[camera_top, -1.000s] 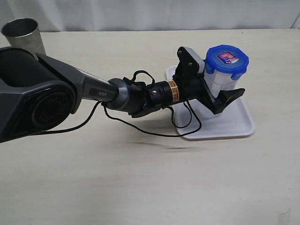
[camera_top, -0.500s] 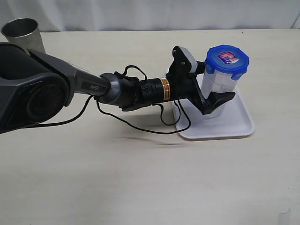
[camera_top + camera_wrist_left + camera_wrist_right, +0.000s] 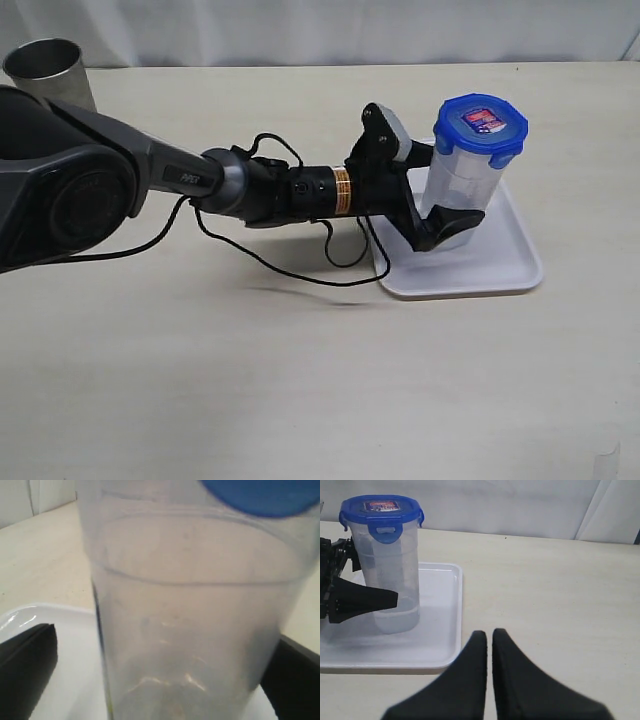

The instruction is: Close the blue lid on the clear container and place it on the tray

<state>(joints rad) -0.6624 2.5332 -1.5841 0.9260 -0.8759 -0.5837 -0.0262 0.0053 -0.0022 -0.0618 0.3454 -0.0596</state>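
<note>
Clear container [image 3: 460,172] base behind left gripper [image 3: 463,198]

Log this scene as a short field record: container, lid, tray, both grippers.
container: clear container upright on the tray
lid: blue lid on top of the container, sticker up
left: left gripper, jaws open, straddling the container low down
right: right gripper, jaws shut, empty, off the tray
other: steel cup, far from the tray

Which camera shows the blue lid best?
The right wrist view: the blue lid is whole, seated on the clear container, front tab and sticker visible. The exterior view shows it whole but smaller. The left wrist view catches only a blurred blue edge.
</note>
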